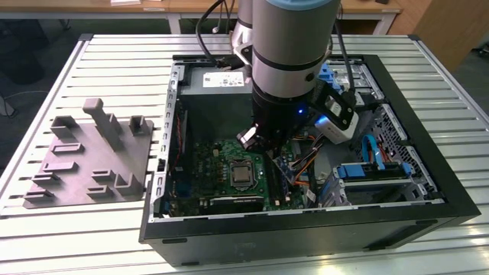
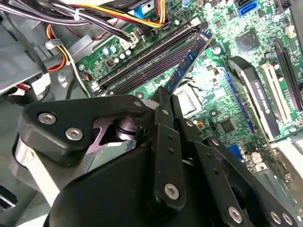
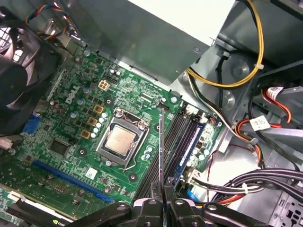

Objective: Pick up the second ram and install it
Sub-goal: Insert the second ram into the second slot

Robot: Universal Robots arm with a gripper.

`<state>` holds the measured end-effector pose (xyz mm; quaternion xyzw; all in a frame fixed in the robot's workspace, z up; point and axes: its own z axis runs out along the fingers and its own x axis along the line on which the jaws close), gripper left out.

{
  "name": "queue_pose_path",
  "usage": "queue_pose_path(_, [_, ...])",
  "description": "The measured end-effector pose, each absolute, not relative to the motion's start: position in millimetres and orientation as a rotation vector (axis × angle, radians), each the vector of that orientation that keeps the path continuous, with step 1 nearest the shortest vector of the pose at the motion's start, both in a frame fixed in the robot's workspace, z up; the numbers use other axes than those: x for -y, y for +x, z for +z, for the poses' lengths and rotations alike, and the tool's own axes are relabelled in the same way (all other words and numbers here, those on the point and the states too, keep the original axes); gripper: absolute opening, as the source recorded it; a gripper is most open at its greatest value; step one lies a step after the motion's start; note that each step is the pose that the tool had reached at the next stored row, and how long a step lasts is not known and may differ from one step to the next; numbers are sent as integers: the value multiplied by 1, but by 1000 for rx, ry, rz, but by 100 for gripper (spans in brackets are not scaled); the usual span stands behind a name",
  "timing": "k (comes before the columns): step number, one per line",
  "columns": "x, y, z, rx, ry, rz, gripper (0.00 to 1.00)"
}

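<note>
Fingers: the gripper (image 3: 161,194) is clamped on the second ram (image 3: 161,146), pinching its near end; in both wrist views the two fingers (image 2: 165,127) sit pressed to its flat faces.

Stick attitude: seen edge-on in the first wrist view, a thin dark line running out from the fingertips over the board. In the second wrist view the second ram (image 2: 189,59) shows its blue-labelled face, slanting away toward the slots.

Position: held above the motherboard (image 3: 71,123), over the bank of memory slots (image 3: 182,137); not yet seated, by my reading.

Slots: long dark channels lying side by side; one carries another stick (image 3: 191,142) with a blue label. Which open channel is the target I cannot tell.

Doing it well: judged from the pictures, the stick's long edge wants to run parallel to the chosen channel and sit square over it before any downward push; a tilt would bind one end first.

Hazards: cable bundle (image 3: 227,71) lies just beside the slots' far side; keep the wrist off it.

Wider scene: arm (image 1: 294,63) reaches down into the open computer case (image 1: 428,172), which lies on the slatted surface (image 1: 114,57); a grey fixture tray (image 1: 84,160) sits at the exterior view's left.
</note>
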<state>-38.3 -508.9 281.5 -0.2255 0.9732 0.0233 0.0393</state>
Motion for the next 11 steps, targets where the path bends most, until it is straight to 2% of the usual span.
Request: queue_pose_path(11, [509, -38, 282, -2992, -662, 59, 14])
